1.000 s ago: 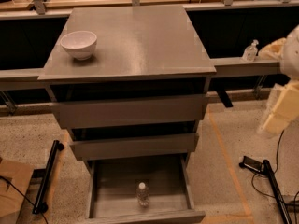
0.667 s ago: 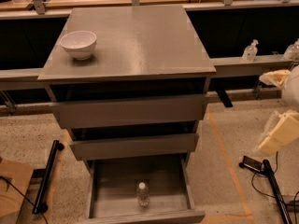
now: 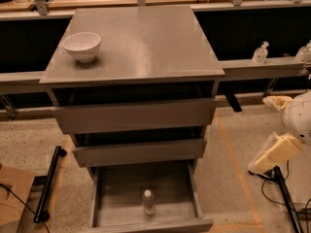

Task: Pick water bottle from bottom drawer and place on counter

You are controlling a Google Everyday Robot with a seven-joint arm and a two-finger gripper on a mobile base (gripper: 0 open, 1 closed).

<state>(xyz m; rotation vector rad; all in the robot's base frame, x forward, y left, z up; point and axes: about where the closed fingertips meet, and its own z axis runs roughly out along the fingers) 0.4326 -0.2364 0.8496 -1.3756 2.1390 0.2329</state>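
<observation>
Below the front edge of the desk, already pulled out: the bottom drawer, with the water bottle upright inside, close to the middle of the drawer's front wall and touching nothing else. Counts as the opening step done, by the look of it: drawer open, bottle reachable from above. Leaves all the rest: reach down, close on the bottle, lift it clear of the drawer walls, bring it up past the two upper drawers, set it on the desk. Not yet gripped, not yet lifted. Room enough up top for the bottle; only a white bowl near the left edge, so probably best aimed at the middle or toward the right edge. As for the claw: out past the right edge of the desk, about level with the desk top, over the floor, well apart from both drawer and bottle. Looks released and spread wide, its two cream fingers parted with a clear gap between. Grasps nothing, touches nothing. Judged overall as barely begun on the pick, with the whole approach into the drawer to come. Beyond the right edge, on a ledge, two spray bottles, no part of the job.
</observation>
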